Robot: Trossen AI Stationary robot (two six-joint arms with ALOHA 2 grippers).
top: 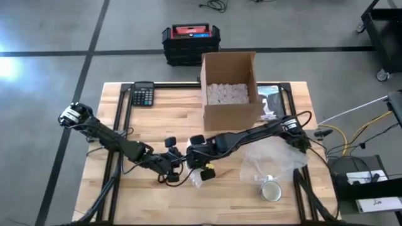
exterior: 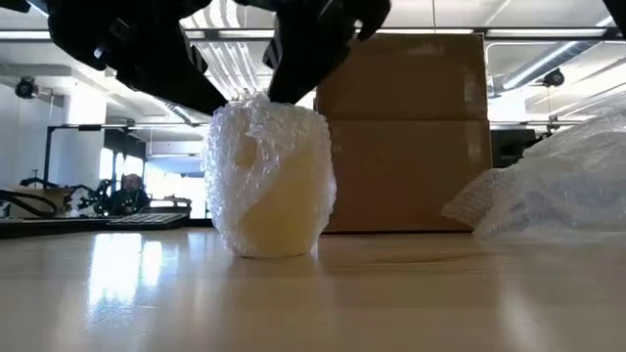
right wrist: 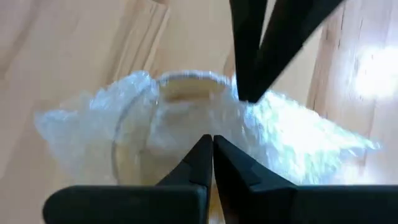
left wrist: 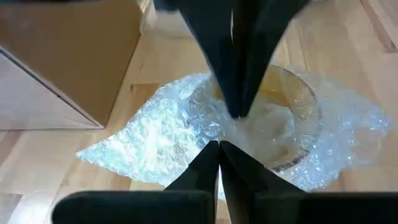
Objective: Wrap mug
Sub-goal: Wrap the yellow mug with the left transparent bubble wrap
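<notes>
From above, both arms meet over the front middle of the tabletop. At table height the mug stands upright, swathed in bubble wrap. Each wrist camera shows the left gripper and right gripper, fingers pressed together on the wrap.

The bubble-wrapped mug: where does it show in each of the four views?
High: bubble-wrapped mug, low centre, under both hands.
Low: left of centre, upright on the table.
Left wrist: centre.
Right wrist: centre.
Shared landmark: cardboard box, behind the mug in low view, beside it in left wrist.
</notes>
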